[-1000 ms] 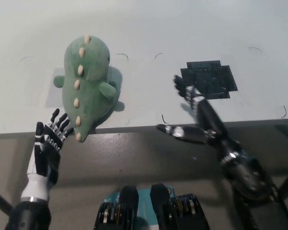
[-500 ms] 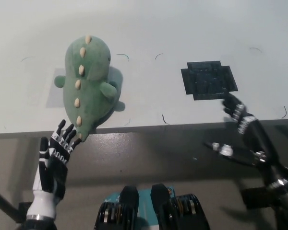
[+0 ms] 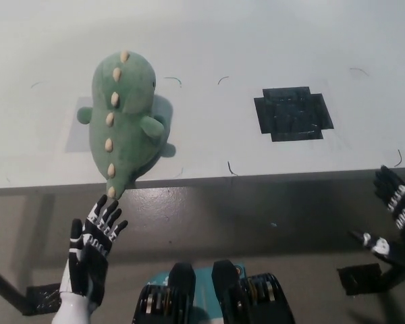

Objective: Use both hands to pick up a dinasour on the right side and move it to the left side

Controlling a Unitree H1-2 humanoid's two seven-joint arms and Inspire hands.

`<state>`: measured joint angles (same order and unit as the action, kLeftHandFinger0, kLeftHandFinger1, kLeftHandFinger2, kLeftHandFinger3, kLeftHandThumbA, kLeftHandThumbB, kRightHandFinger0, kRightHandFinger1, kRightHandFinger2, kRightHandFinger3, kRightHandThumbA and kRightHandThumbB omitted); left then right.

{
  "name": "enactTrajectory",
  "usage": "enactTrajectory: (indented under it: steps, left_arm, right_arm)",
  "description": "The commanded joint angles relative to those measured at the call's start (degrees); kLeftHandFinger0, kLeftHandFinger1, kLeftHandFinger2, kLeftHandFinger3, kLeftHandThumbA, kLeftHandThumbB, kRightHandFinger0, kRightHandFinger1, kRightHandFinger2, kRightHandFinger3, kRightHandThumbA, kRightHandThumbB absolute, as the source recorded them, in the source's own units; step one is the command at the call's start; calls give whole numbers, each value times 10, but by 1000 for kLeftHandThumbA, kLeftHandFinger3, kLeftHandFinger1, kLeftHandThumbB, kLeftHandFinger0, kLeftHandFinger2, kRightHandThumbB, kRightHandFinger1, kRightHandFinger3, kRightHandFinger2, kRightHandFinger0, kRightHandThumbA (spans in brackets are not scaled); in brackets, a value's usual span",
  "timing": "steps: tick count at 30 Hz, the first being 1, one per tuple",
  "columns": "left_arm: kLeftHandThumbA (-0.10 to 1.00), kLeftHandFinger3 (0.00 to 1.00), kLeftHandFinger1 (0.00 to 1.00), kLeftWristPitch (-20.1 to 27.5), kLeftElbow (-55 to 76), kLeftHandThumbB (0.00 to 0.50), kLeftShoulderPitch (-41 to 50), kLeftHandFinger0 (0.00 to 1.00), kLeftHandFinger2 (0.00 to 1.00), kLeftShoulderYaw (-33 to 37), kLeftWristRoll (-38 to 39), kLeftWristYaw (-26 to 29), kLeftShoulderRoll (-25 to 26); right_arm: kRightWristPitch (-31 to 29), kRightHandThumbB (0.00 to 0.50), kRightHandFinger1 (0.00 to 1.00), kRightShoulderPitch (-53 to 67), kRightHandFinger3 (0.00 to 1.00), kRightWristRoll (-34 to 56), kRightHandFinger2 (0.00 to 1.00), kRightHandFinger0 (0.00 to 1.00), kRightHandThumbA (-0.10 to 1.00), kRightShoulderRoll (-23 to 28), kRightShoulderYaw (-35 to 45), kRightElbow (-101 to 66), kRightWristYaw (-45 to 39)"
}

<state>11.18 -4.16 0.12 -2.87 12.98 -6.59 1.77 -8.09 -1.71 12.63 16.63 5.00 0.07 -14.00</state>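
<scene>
Table (image 3: 270,40): white top, black tape patch (image 3: 293,113) sitting toward its right part. Green dinosaur (image 3: 125,118) is lying on the left part, tail overhanging the front edge; placement looks finished. Left robot hand (image 3: 94,239) is hanging below the front edge, fingers apart, holding nothing. Right robot hand (image 3: 395,202) is hanging off the front right corner, likewise spread and empty. Best practice: retreat both without brushing the tail.

Green plush dinosaur (image 3: 125,121) lies on the white table (image 3: 270,40).
Left hand (image 3: 91,253) open just below its tail; right hand (image 3: 395,216) open, well apart.
</scene>
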Motion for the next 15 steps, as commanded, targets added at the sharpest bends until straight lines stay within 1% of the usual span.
enactTrajectory:
  steps: [1, 4, 6, 7, 9, 11, 12, 13, 14, 15]
  left_arm:
    - [1000, 1000, 1000, 45, -12, 429, -8, 1000, 1000, 1, 8, -15, -5]
    - [1000, 1000, 1000, 61, -35, 422, -16, 1000, 1000, 0, 4, -17, -3]
    - [1000, 1000, 1000, 65, -45, 413, -19, 1000, 1000, 0, 3, -18, -3]
    - [1000, 1000, 1000, 64, -45, 424, -20, 1000, 1000, 0, 2, -16, -3]
    - [1000, 1000, 1000, 67, -49, 414, -21, 1000, 1000, 0, 2, -16, -3]
    - [1000, 1000, 1000, 66, -47, 416, -20, 1000, 1000, 2, 0, -17, -2]
    - [1000, 1000, 1000, 62, -43, 428, -19, 1000, 1000, 3, 1, -17, -2]
    - [1000, 1000, 1000, 63, -41, 420, -23, 1000, 1000, 2, -2, -16, 0]
    - [1000, 1000, 1000, 63, -41, 419, -23, 1000, 1000, 2, -2, -16, 0]
    - [1000, 1000, 1000, 64, -40, 406, -23, 1000, 1000, 2, -2, -16, 0]
  right_arm:
    - [-13, 211, 1000, 12, 1000, 39, 1000, 1000, 1000, 14, 16, -10, -22]
    - [-26, 218, 1000, 23, 1000, 46, 1000, 1000, 1000, 8, 21, 3, -26]
    - [-34, 206, 1000, 30, 1000, 41, 1000, 1000, 1000, 2, 21, 12, -24]
    - [-38, 203, 1000, 30, 1000, 38, 1000, 1000, 1000, -1, 19, 16, -23]
    - [-44, 208, 1000, 31, 1000, 31, 1000, 1000, 1000, -5, 16, 21, -22]
    - [-37, 216, 1000, 33, 1000, 27, 1000, 1000, 1000, -12, 9, 11, -21]
    - [-36, 223, 1000, 33, 1000, 24, 1000, 1000, 1000, -15, 7, 10, -19]
    - [-35, 235, 1000, 25, 1000, 15, 1000, 1000, 1000, -18, 4, 11, -14]
    - [-35, 235, 1000, 25, 1000, 15, 1000, 1000, 1000, -18, 4, 11, -14]
    - [-34, 241, 1000, 25, 1000, 15, 1000, 1000, 1000, -20, 3, 10, -14]
